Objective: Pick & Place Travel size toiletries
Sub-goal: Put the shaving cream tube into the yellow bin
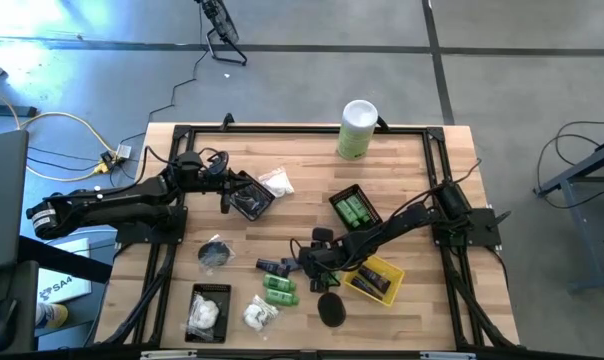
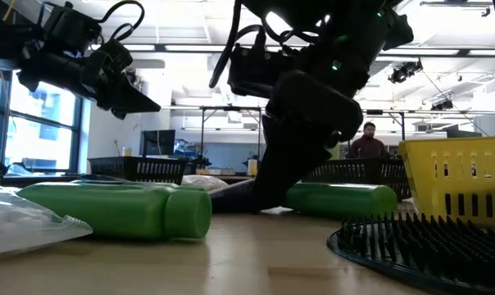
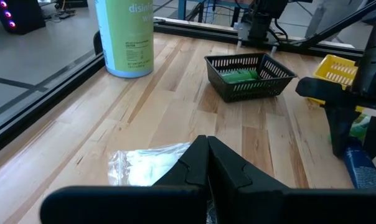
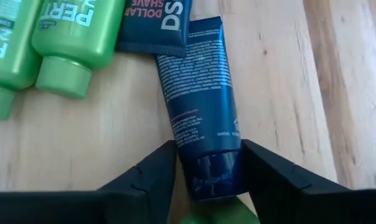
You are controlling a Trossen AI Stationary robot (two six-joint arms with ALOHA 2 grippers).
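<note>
A dark navy tube [image 4: 200, 99] lies flat on the table, and my right gripper [image 4: 208, 171] [image 1: 317, 262] is closed in on its cap end. A second navy tube [image 4: 155, 25] and two green bottles [image 4: 70, 37] lie just beyond it. In the low view, green bottles [image 2: 120, 209] lie on their sides around the right gripper [image 2: 268, 192]. My left gripper [image 3: 206, 165] [image 1: 254, 196] hangs shut above the table at the far left, with a white crinkly packet [image 3: 150, 167] lying just ahead of it. My right gripper pinches the navy tube's dark cap end [image 4: 214, 169] between its two fingers, one on each side. The fingers slant down from the table's right side and reach along the tube from its cap end. The tube lies flat on the wood.
A black basket [image 1: 352, 208] holding green bottles stands mid-table, a yellow basket [image 1: 374, 278] sits beside the right gripper, and a black basket [image 1: 207, 312] with white packets is at the near left. Two black discs [image 1: 215, 252] [image 1: 330, 308] lie nearby. A tall canister [image 1: 357, 128] stands at the far edge.
</note>
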